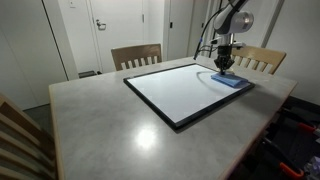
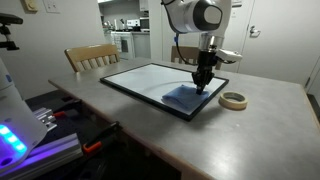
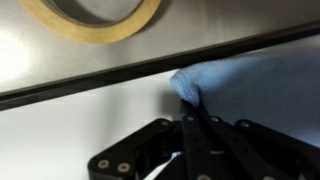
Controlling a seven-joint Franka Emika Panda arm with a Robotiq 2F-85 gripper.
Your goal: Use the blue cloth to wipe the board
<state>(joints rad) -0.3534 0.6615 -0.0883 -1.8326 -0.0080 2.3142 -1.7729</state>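
The board (image 1: 160, 92) lies flat on the grey table, white with a thin black frame; it shows in both exterior views (image 2: 140, 78). The blue cloth (image 1: 230, 81) lies on the board near one corner (image 2: 183, 97). My gripper (image 2: 201, 86) points straight down onto the cloth's edge (image 1: 225, 66). In the wrist view the fingers (image 3: 195, 108) are closed together, pinching a fold of the blue cloth (image 3: 250, 85) against the board's white surface (image 3: 70, 120), next to the black frame (image 3: 120, 78).
A roll of beige tape (image 2: 233, 100) lies on the table just outside the board's frame and fills the top of the wrist view (image 3: 90, 22). Wooden chairs (image 1: 136, 55) stand along the table's far side. The board's black frame runs close to the cloth.
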